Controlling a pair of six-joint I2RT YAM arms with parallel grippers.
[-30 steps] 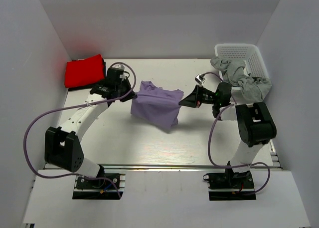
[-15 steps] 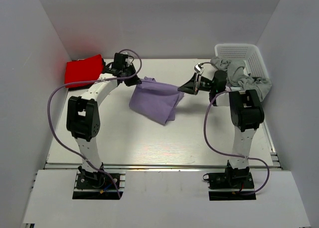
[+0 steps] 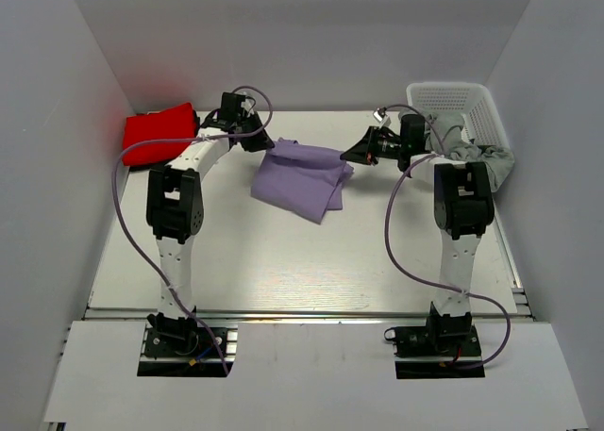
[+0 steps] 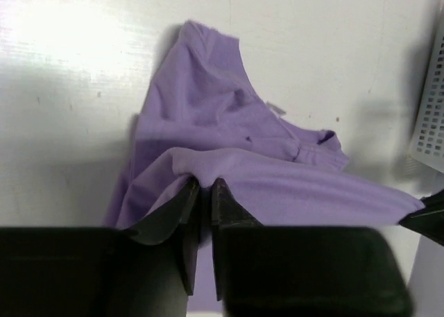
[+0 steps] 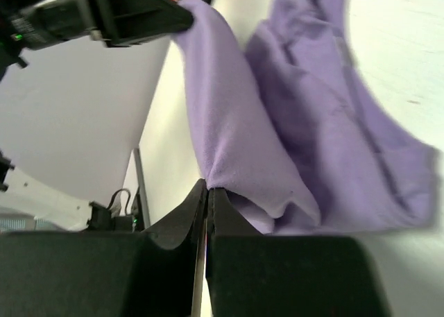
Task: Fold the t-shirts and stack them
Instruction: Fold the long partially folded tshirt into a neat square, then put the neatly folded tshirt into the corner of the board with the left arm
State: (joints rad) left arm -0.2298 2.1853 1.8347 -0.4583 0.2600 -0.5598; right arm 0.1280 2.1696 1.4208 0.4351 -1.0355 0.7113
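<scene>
The lavender t-shirt [image 3: 300,178] lies folded over on the table toward the back, its top layer stretched between my two grippers. My left gripper [image 3: 267,145] is at its back left corner. In the left wrist view the left gripper [image 4: 205,184] has its jaws a narrow gap apart, and a fold of the lavender t-shirt [image 4: 229,123] still rests between the tips. My right gripper [image 3: 347,157] is at the back right corner; the right wrist view shows the right gripper [image 5: 207,187] pinched shut on the hem of the lavender t-shirt [image 5: 305,123]. The red t-shirt [image 3: 159,134] lies folded in the back left corner.
A white lattice basket [image 3: 453,96] stands at the back right with a grey garment [image 3: 472,153] spilling over its near side. White walls enclose the table on the left, back and right. Both arms stretch far toward the back wall.
Both arms have reached further back and lowered the lavender t-shirt onto the table. The left jaws have parted slightly; the right jaws stay pinched.
</scene>
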